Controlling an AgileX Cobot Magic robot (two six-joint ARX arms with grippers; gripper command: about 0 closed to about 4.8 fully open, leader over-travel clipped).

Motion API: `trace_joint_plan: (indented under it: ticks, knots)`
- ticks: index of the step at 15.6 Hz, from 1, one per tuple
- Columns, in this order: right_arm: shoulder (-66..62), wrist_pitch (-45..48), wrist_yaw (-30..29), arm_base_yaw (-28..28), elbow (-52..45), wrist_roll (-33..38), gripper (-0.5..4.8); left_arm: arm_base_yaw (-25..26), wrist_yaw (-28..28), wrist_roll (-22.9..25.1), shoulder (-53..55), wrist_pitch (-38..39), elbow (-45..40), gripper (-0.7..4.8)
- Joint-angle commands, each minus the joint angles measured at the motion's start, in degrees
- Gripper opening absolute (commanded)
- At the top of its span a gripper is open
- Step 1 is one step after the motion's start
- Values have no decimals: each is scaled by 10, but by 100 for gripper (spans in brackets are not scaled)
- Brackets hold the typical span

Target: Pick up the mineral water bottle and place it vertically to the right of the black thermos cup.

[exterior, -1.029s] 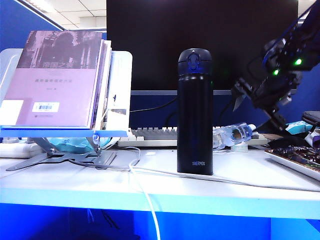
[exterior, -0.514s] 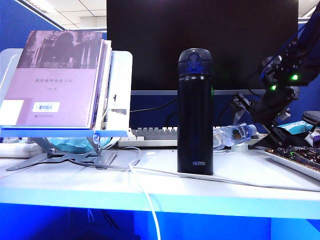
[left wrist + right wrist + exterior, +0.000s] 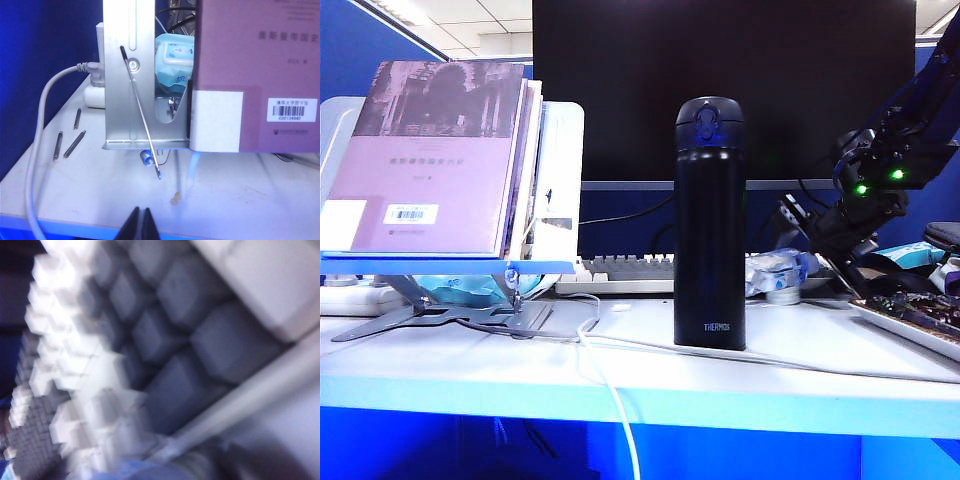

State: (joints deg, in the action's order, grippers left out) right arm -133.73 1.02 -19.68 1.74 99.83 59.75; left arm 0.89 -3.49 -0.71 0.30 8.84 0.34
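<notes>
The mineral water bottle (image 3: 778, 272) lies on its side on the bench (image 3: 620, 375), behind and to the right of the black thermos cup (image 3: 710, 224), which stands upright near the middle of the bench with its lid shut. The bottle's near end is hidden behind the thermos; its far end lies right by the right gripper (image 3: 800, 232), whose dark arm reaches in from the right with 2 green lights glowing on it. From the exterior view I cannot tell whether its fingers are apart or clamped on the bottle, and the right wrist view is only a blur of keyboard (image 3: 125, 340) keys seen very close. That keyboard (image 3: 620, 272) runs along behind the thermos, under a big dark monitor (image 3: 720, 90). A white cable (image 3: 610, 400) trails across the bench and over its front edge. On the left a book (image 3: 430, 160) leans on a metal stand (image 3: 430, 305). The left gripper (image 3: 140, 225) hovers low above the bench in front of that stand (image 3: 125, 90), its fingers (image 3: 133, 226) pressed together on nothing.
</notes>
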Motion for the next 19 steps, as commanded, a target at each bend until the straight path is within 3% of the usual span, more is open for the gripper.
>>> trace_joint_plan:
  ticks: [1, 5, 8, 12, 15, 17, 19]
  knots:
    - [3, 10, -22, 1, 17, 0, 281, 0, -3, 2, -2, 5, 0, -4]
    - [8, 42, -86, -6, 18, 0, 282, 0, -3, 2, -2, 5, 0, -4]
    - [37, 42, -88, -23, 18, -30, 282, 0, -3, 2, -2, 5, 0, -4]
    - [114, 3, -87, -57, 22, -126, 282, 0, -3, 2, -2, 5, 0, -4]
    - [172, -113, -69, -71, 43, -258, 282, 0, -3, 2, -2, 5, 0, -4]
    - [213, -259, -14, -69, 96, -412, 282, 0, -3, 2, -2, 5, 0, -4]
    - [245, -330, 6, -61, 119, -479, 282, 0, -3, 2, -2, 5, 0, -4]
